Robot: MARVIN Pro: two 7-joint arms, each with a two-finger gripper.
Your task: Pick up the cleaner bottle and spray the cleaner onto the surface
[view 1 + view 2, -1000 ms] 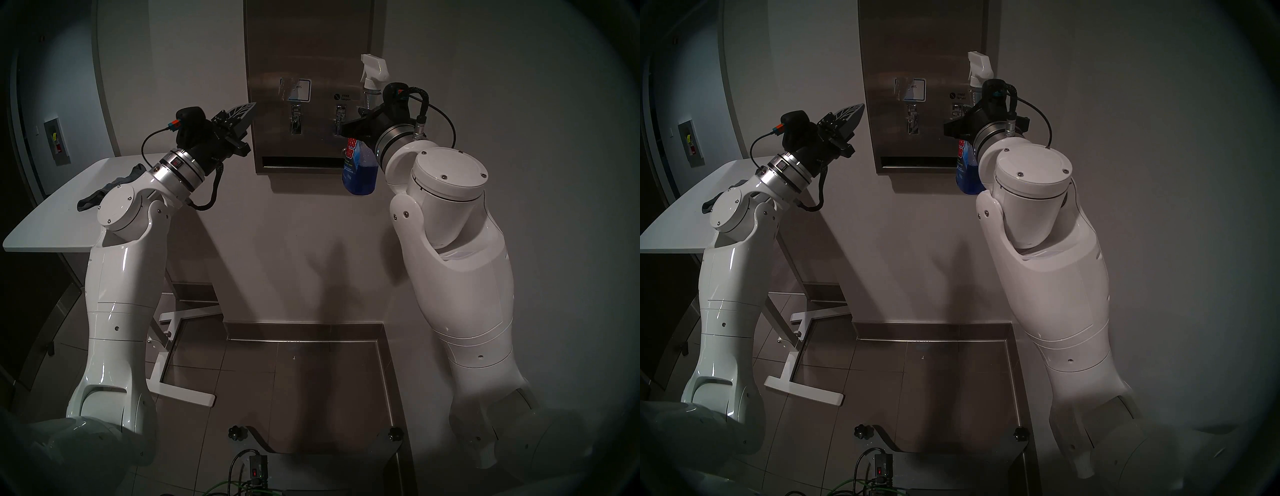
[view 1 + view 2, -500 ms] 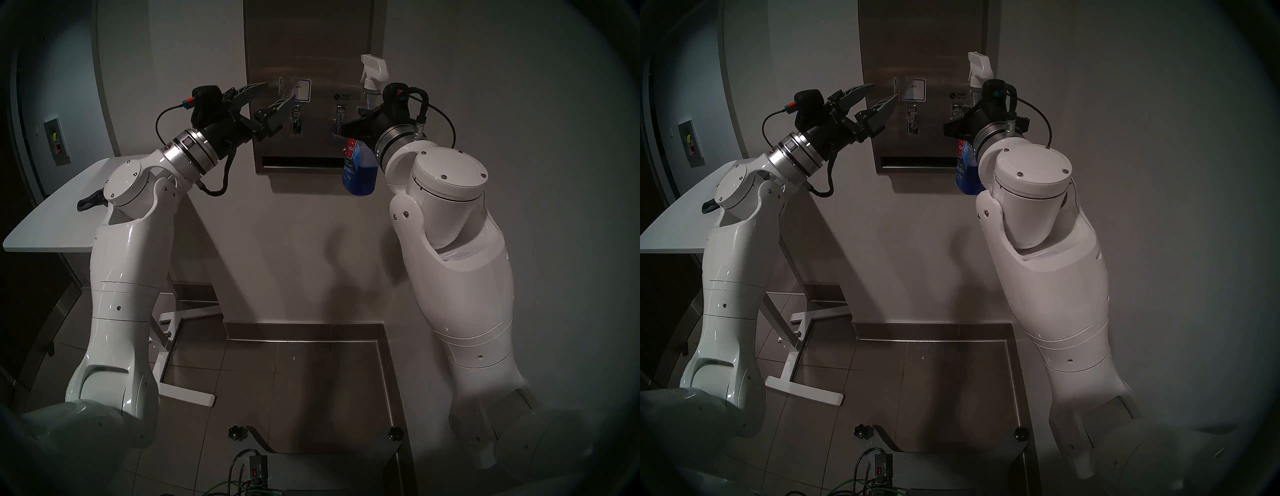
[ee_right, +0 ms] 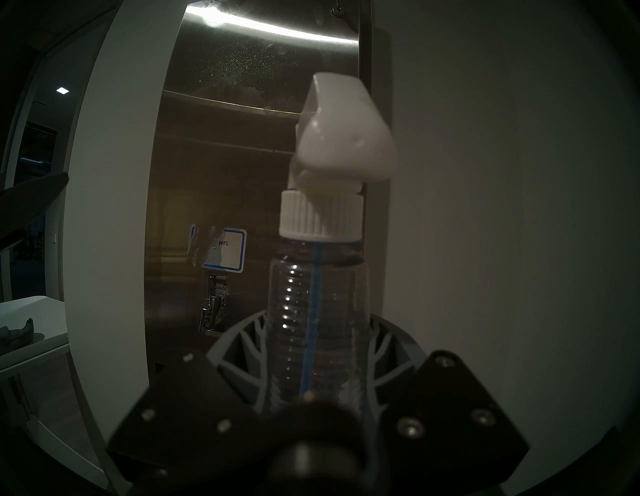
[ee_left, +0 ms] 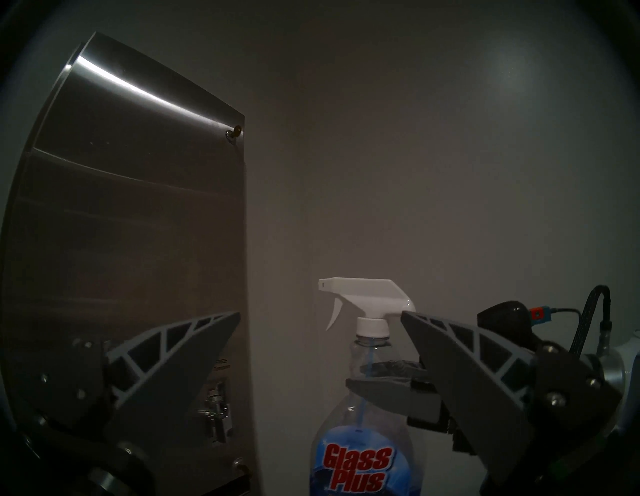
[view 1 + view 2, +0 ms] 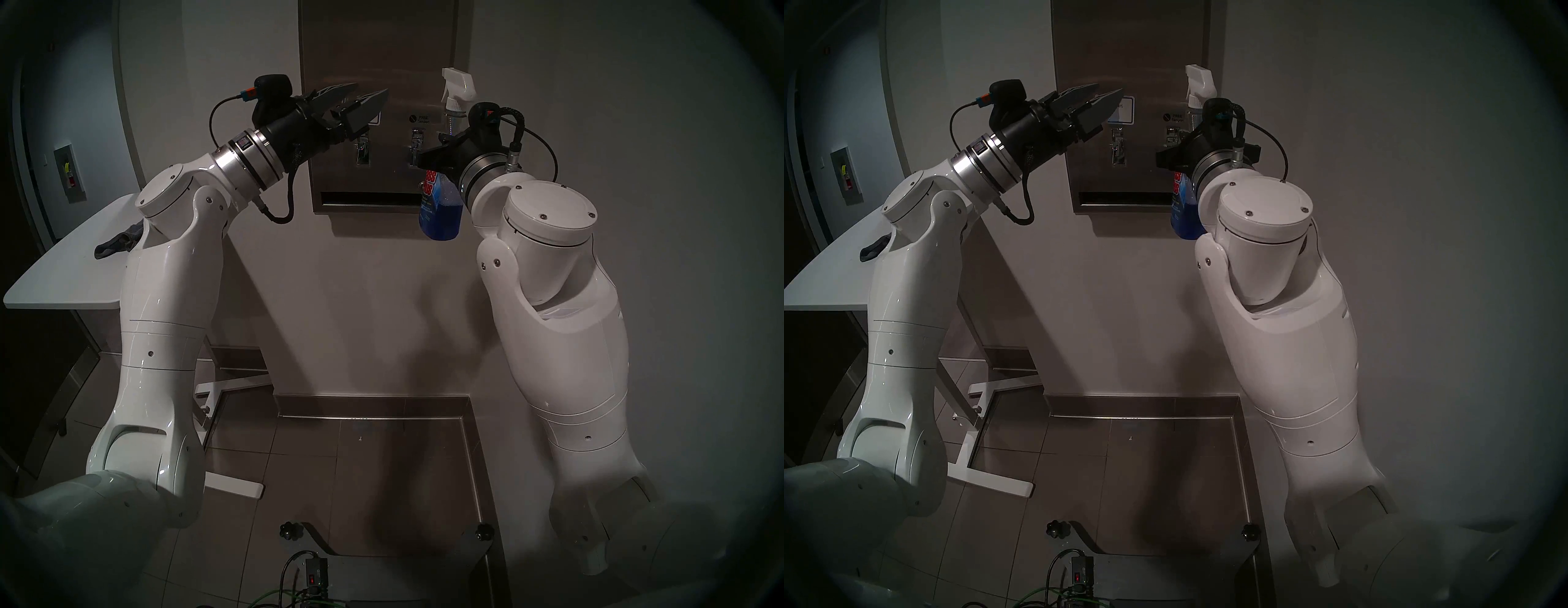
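Observation:
The cleaner bottle [image 5: 441, 212] hangs upright at the right edge of the steel surface [image 5: 382, 51], its white trigger head pointing left. Blue cleaner [image 5: 443, 223] fills its lower part. My right gripper [image 5: 437, 148] is shut on the bottle's clear neck [image 3: 318, 311], below the white cap. My left gripper [image 5: 370, 89] is open in front of the panel's sticker, left of the trigger head and apart from it. In the left wrist view the trigger [image 4: 334, 311] shows between the open fingertips [image 4: 221, 322], farther off. Fine whitish specks dot the upper panel [image 3: 235, 65].
Two small levers [image 5: 361, 148] [image 5: 413, 146] and a bottom slot [image 5: 369, 198] sit on the panel. A white table [image 5: 55, 271] with a dark cloth [image 5: 114, 246] stands at the left, behind my left arm. White wall lies right of the bottle.
My left gripper has opened from shut, and its arm has risen and swung right, from beside the panel to in front of it. The right arm and the bottle have not moved.

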